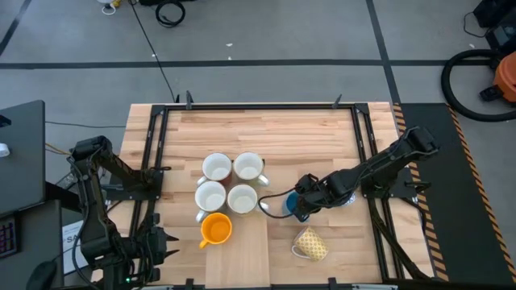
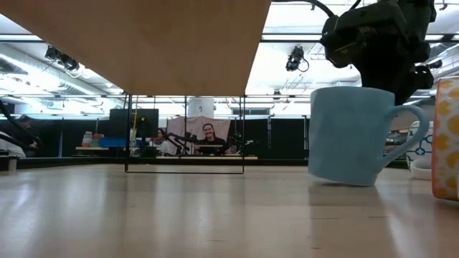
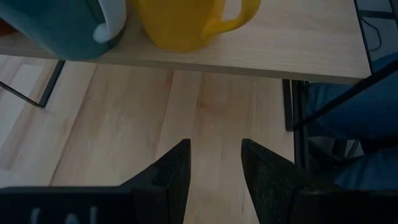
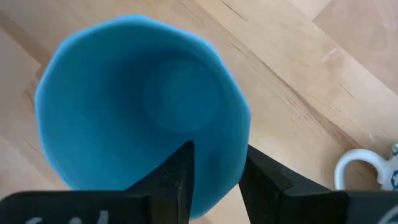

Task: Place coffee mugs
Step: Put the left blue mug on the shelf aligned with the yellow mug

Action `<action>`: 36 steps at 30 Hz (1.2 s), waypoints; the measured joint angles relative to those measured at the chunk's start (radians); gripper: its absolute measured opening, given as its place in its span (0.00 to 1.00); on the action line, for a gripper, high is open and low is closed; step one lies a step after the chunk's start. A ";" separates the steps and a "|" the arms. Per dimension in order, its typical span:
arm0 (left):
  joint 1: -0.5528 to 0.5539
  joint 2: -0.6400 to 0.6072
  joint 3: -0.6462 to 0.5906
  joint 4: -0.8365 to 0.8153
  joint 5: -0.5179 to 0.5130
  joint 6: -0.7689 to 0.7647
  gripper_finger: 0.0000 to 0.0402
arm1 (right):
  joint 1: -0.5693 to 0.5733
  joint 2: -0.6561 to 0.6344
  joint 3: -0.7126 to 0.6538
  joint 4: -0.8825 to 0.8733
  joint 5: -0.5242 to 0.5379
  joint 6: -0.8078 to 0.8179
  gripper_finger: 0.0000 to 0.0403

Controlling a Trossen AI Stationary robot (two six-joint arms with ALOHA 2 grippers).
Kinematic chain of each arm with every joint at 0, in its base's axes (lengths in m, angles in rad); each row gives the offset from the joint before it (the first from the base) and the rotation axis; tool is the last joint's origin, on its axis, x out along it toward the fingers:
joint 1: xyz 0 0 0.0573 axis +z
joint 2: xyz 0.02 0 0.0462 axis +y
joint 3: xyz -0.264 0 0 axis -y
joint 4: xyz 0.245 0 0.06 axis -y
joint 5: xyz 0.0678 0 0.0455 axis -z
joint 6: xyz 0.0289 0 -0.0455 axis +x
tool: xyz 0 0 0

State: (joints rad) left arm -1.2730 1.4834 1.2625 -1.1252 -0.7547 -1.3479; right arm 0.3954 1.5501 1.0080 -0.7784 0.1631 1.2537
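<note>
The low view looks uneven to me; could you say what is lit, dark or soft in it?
Low view: bright ceiling strip lights behind; the right end effector reads as a dark silhouette; the bright blue ceramic mug looks soft-edged, its foot shadowed.

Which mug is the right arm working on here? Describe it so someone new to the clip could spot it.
On the wooden table, find the square of four white mugs with the orange mug just below. Directly right of that block, under the right gripper, stands the bright blue mug, the only blue one beside the group.
</note>
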 joint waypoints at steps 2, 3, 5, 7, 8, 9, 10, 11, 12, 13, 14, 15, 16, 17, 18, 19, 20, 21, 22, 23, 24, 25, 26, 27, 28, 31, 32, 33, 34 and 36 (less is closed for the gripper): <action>0.000 0.000 0.000 0.000 0.000 0.000 0.37 | 0.000 -0.003 0.000 -0.001 -0.001 0.000 0.28; 0.000 0.000 0.000 0.000 0.000 0.000 0.37 | 0.000 -0.004 0.000 0.000 -0.001 0.000 0.27; 0.000 0.000 0.000 0.000 0.000 0.000 0.37 | 0.000 -0.005 0.000 0.000 -0.001 0.000 0.24; 0.000 0.000 0.000 0.000 0.000 0.000 0.37 | 0.000 -0.005 0.000 0.000 -0.002 0.000 0.21; 0.000 0.000 0.000 0.000 0.000 0.000 0.37 | 0.000 -0.005 0.000 0.000 -0.004 0.000 0.19; 0.000 0.000 0.000 0.000 0.000 0.000 0.37 | 0.000 -0.005 0.000 0.000 -0.006 0.000 0.17; 0.000 0.000 0.000 0.000 0.000 0.000 0.37 | 0.000 -0.005 0.000 0.000 -0.007 0.000 0.14; 0.000 0.000 0.000 0.000 0.000 0.000 0.37 | 0.000 -0.006 0.000 0.000 -0.007 0.000 0.11; 0.000 0.000 0.000 0.000 0.000 0.000 0.37 | 0.000 -0.008 0.000 0.000 -0.014 -0.003 0.09; 0.000 0.000 0.000 0.000 0.000 0.000 0.37 | 0.000 -0.010 0.000 0.001 -0.021 0.000 0.07; 0.000 0.000 0.000 0.000 0.000 0.000 0.37 | 0.000 -0.010 0.000 0.001 -0.027 0.000 0.07; 0.000 0.000 0.000 0.000 0.000 0.000 0.37 | 0.000 -0.014 0.000 0.000 -0.032 0.000 0.07; 0.000 0.000 0.000 0.000 0.000 0.000 0.37 | -0.001 -0.017 0.000 -0.005 -0.035 0.000 0.07; 0.000 0.000 0.000 0.000 0.000 0.000 0.37 | 0.000 -0.025 -0.001 -0.010 -0.038 0.000 0.07; 0.001 0.000 0.000 0.000 -0.001 0.000 0.37 | 0.000 -0.036 -0.002 -0.013 -0.041 0.001 0.07; 0.002 0.000 0.000 -0.001 -0.004 0.001 0.37 | 0.000 -0.049 -0.002 -0.011 -0.042 0.001 0.07; 0.005 0.000 0.000 -0.001 -0.009 0.001 0.37 | 0.000 -0.064 -0.002 -0.006 -0.041 0.003 0.07; 0.008 0.000 0.000 -0.003 -0.015 0.001 0.37 | 0.000 -0.078 -0.002 -0.004 -0.041 0.003 0.07; 0.014 0.000 0.000 -0.009 -0.021 0.001 0.37 | 0.000 -0.091 -0.002 -0.004 -0.041 0.004 0.07; 0.020 0.000 0.000 -0.019 -0.024 0.001 0.37 | 0.000 -0.105 -0.002 -0.007 -0.041 0.007 0.08; 0.029 0.000 0.000 -0.034 -0.027 0.001 0.37 | 0.000 -0.120 -0.002 -0.008 -0.041 0.009 0.09; 0.038 0.000 0.000 -0.053 -0.027 0.001 0.37 | 0.000 -0.137 -0.002 -0.007 -0.042 0.010 0.09; 0.048 0.000 0.000 -0.074 -0.027 0.000 0.37 | 0.000 -0.153 -0.002 -0.005 -0.051 0.010 0.09; 0.059 0.000 0.000 -0.098 -0.027 0.000 0.37 | 0.000 -0.169 -0.002 -0.003 -0.063 0.009 0.09; 0.071 0.000 0.000 -0.122 -0.027 0.001 0.37 | 0.000 -0.183 -0.002 -0.003 -0.076 0.009 0.09; 0.111 0.000 0.000 -0.205 -0.027 0.001 0.37 | 0.007 -0.222 -0.002 0.008 -0.096 0.008 0.08; 0.126 0.000 0.000 -0.231 -0.027 0.000 0.37 | 0.010 -0.232 -0.002 0.018 -0.100 0.008 0.08; 0.142 0.000 0.000 -0.257 -0.027 0.000 0.37 | 0.011 -0.240 -0.002 0.031 -0.102 0.008 0.08; 0.158 0.000 0.000 -0.281 -0.027 0.000 0.37 | 0.014 -0.246 -0.001 0.044 -0.103 0.008 0.08; 0.195 0.000 0.000 -0.323 -0.027 0.000 0.37 | 0.019 -0.254 -0.001 0.071 -0.105 0.008 0.08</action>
State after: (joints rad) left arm -1.0777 1.4834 1.2625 -1.4483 -0.7818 -1.3476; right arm 0.4147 1.2965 1.0069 -0.7069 0.0585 1.2620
